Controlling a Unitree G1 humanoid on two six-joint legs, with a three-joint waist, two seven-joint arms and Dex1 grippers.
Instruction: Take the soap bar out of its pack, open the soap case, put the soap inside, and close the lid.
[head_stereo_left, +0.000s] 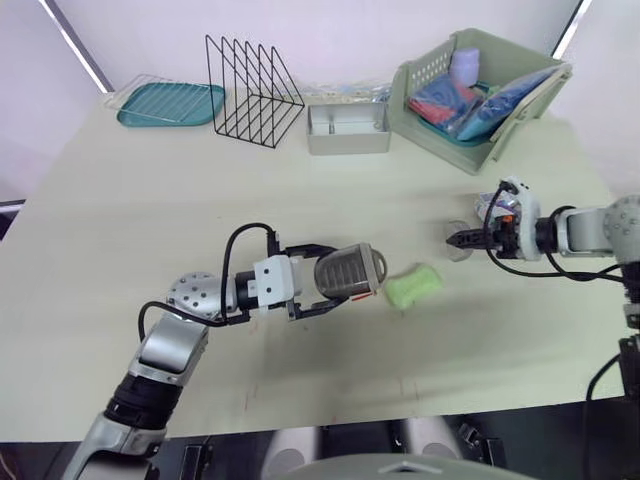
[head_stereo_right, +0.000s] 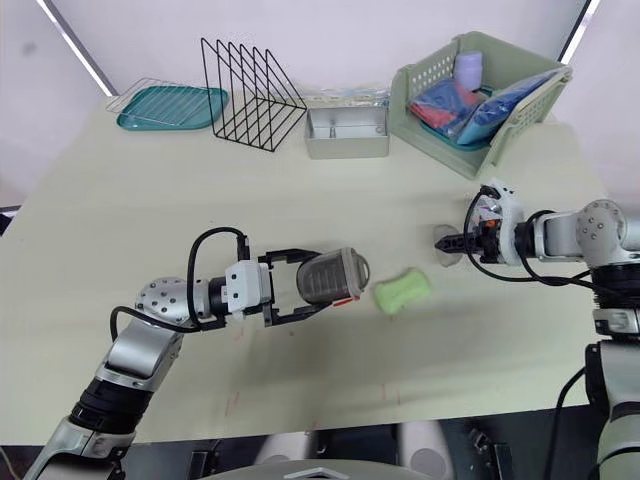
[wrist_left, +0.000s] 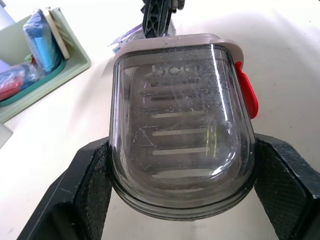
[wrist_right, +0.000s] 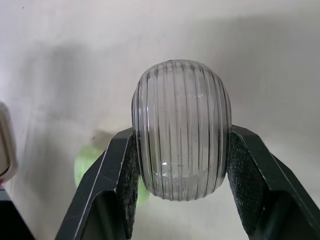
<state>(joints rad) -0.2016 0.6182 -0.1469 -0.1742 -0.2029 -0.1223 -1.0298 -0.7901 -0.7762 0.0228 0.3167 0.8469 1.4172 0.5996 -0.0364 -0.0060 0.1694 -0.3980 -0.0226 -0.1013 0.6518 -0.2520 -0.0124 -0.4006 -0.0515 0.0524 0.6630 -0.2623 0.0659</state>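
Note:
My left gripper (head_stereo_left: 327, 279) is shut on the soap case (head_stereo_left: 348, 273), a smoky see-through box with a red latch (wrist_left: 248, 95), held just above the table; its lid is closed. The bare green soap bar (head_stereo_left: 413, 284) lies on the table right beside the case. Past the soap, my right gripper (head_stereo_left: 462, 240) is shut on a clear ribbed plastic shell (wrist_right: 181, 127) of the pack, low over the table. In the right wrist view the green soap (wrist_right: 85, 165) shows behind that shell.
Along the far edge stand a teal tray (head_stereo_left: 170, 103), a black wire rack (head_stereo_left: 252, 92), a metal tin (head_stereo_left: 347, 129) and a green basket (head_stereo_left: 430, 130) of packets. A white and purple wrapper (head_stereo_left: 497, 204) lies by my right wrist.

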